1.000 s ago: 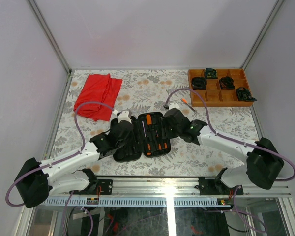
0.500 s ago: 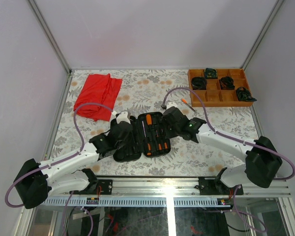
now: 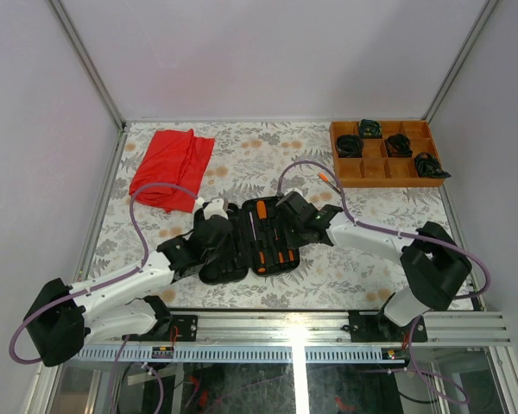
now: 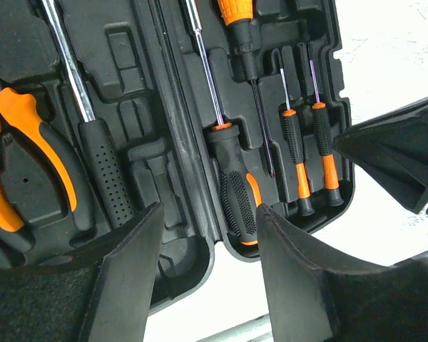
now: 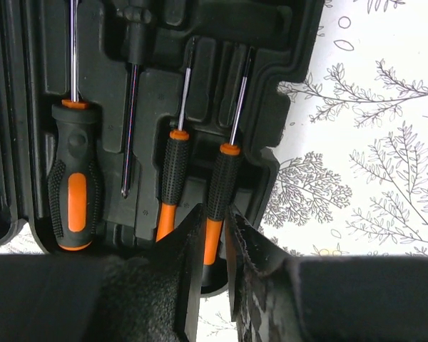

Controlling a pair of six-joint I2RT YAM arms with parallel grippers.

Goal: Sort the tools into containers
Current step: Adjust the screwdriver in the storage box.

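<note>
The black tool case (image 3: 257, 235) lies open at the table's middle. Its moulded slots hold orange-handled pliers (image 4: 28, 164), a hammer (image 4: 100, 164), a thick screwdriver (image 4: 235, 192) and two thin ones (image 4: 297, 164). My right gripper (image 5: 215, 214) is over the case's near right corner (image 5: 271, 178), fingers closed against both sides of the outermost thin screwdriver's handle (image 5: 221, 178), which lies in its slot. My left gripper (image 4: 208, 214) hangs open above the case's near edge by the hinge, holding nothing. One small screwdriver (image 3: 328, 180) lies loose on the table.
A red cloth (image 3: 171, 168) lies at the back left. An orange-brown wooden tray (image 3: 387, 153) with black coiled bundles stands at the back right. The right gripper's body (image 4: 406, 157) shows at the right of the left wrist view.
My right arm has come down over the case's right edge, and its jaws have narrowed round the thin screwdriver's handle. The left arm has stayed put.
</note>
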